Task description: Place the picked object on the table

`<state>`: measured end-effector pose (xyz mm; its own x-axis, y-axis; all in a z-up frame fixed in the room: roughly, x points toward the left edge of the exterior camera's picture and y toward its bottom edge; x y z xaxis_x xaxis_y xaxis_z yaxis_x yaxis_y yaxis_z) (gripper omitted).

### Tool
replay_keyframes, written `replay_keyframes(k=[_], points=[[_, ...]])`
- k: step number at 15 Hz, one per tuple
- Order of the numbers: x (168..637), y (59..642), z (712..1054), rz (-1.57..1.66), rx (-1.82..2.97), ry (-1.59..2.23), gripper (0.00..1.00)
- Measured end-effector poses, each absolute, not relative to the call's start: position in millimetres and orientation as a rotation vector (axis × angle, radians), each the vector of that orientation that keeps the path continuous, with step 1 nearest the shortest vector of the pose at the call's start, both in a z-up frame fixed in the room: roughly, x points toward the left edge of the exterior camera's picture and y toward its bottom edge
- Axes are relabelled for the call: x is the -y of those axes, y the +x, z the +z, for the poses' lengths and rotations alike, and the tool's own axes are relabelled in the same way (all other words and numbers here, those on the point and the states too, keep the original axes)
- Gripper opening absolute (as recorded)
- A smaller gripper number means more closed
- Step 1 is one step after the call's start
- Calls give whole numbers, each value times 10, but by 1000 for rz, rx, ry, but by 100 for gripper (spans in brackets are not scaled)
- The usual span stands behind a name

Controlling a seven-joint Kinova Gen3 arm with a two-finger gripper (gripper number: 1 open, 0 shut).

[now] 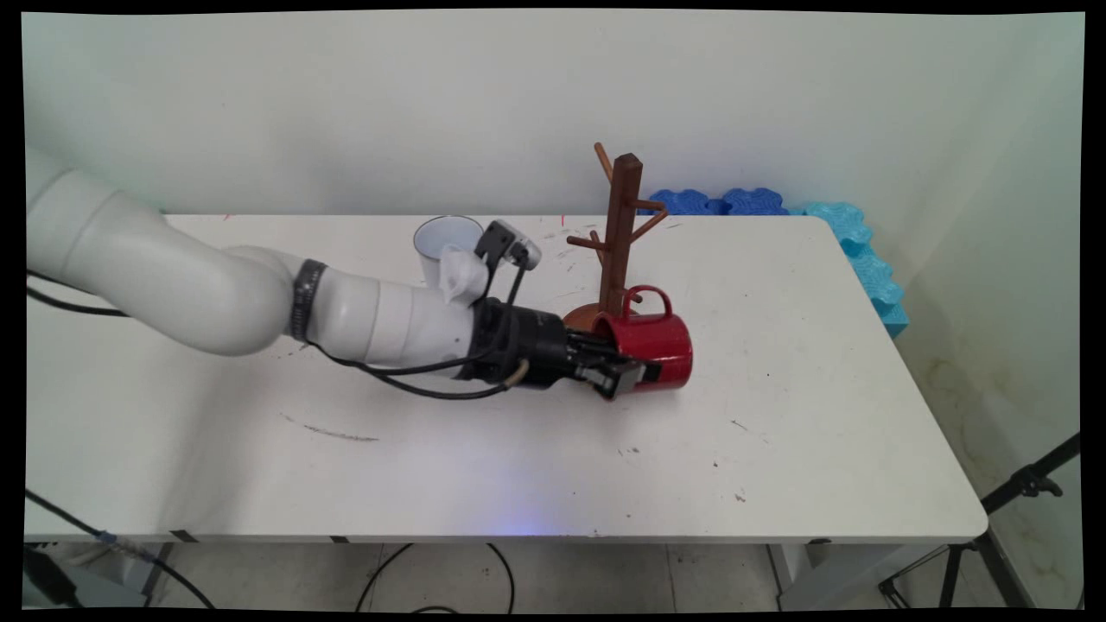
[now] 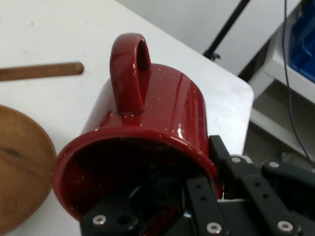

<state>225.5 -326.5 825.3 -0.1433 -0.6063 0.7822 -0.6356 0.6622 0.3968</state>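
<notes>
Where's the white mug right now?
In the main view, the white mug stands toward the table's far edge, just behind the arm's wrist, left of the wooden mug tree. The hand view doesn't show it.

You are looking at a white rectangular table [image 1: 778, 466] filling the middle of the frame. At its centre stands a brown wooden mug tree with a round base [image 1: 619, 238]. Just below and right of that base, a red enamel mug [image 1: 661, 341] is held sideways in the gripper. Toward the upper centre stands a white enamel mug [image 1: 442, 242].

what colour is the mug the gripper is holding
Dark red, with fine pale speckles; the mug shows best in the hand view.
</notes>
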Motion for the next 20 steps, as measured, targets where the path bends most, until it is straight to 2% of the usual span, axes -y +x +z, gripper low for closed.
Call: replay_keyframes(k=[15, 20], points=[[3152, 2867, 8904, 64, 2037, 891, 0], [3143, 3135, 9274, 67, 2160, 798, 0]])
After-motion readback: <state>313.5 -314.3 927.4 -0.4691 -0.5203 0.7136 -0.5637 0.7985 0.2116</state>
